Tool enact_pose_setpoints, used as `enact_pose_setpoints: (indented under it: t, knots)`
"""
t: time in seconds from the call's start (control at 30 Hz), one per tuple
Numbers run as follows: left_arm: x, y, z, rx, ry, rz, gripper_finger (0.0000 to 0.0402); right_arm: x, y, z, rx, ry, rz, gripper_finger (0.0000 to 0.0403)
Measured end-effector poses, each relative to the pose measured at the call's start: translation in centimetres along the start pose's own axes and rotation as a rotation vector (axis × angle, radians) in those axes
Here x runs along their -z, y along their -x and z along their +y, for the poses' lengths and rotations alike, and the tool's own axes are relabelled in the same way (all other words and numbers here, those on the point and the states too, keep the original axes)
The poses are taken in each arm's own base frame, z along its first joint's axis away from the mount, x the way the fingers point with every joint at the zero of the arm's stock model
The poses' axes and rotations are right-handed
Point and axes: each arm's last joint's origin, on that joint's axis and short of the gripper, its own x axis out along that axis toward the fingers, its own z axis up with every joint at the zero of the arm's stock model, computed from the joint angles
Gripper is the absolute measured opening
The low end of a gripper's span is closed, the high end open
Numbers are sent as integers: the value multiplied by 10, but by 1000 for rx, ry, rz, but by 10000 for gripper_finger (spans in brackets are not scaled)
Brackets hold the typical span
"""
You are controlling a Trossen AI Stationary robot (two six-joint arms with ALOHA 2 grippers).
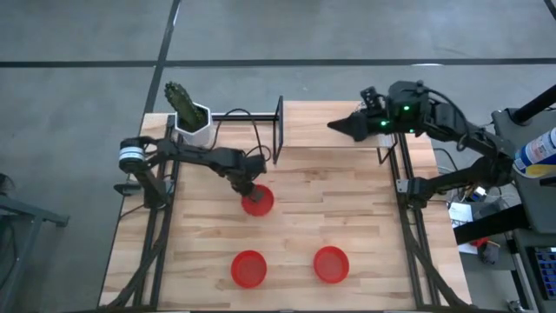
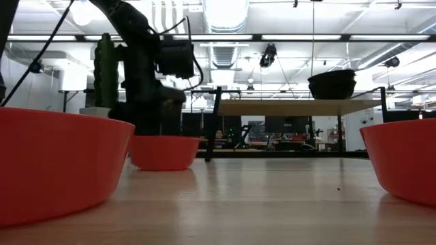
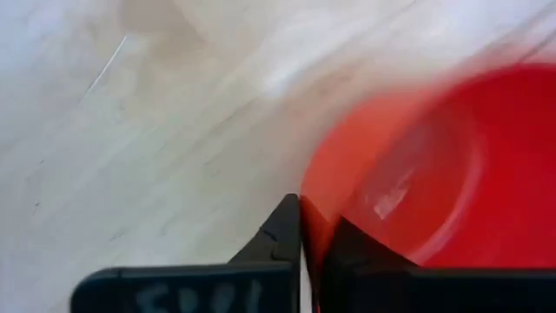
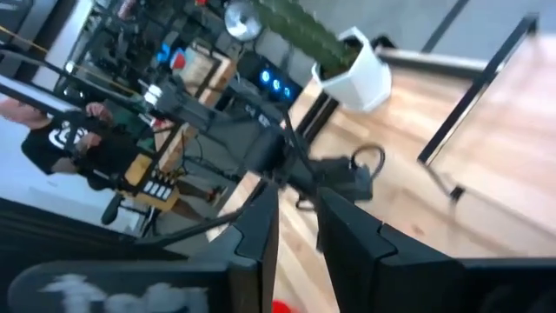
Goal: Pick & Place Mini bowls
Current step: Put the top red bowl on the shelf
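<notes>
Three glossy red mini bowls are on the wooden table. One (image 1: 257, 203) sits mid-table under my left gripper (image 1: 249, 189), which is shut on its rim; in the low view this bowl (image 2: 163, 152) appears to rest on its base. The other two (image 1: 249, 268) (image 1: 331, 264) stand near the table's near edge. No patterned bowls are in view. My right gripper (image 1: 340, 126) waits raised over the far right of the table, its fingers (image 4: 261, 228) a narrow gap apart and holding nothing. My left gripper (image 3: 304, 239) pinches the red bowl's rim (image 3: 309, 209) on the side toward the table's left. One finger (image 3: 280, 233) is outside the wall and the other (image 3: 352, 248) is inside the bowl. The fingers come from above, slanting down.
A white hexagonal pot with a green cactus (image 1: 191, 117) stands at the far left corner. A black upright stand (image 1: 280, 130) with cables is at the far edge. The table's dark frame rails (image 1: 404, 187) run along both sides. Bare wood lies between the bowls.
</notes>
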Motion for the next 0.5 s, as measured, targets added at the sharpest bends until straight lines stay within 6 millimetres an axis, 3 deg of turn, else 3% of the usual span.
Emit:
enact_pose_setpoints:
  t: [0.2,0.5]
  knots:
    - [3,28,-3,60,6,-62,2,6,-21,-1,15,-21,79,82]
    - [7,105,-17,244,34,-229,1,27,-68,-7,105,-39,238,65]
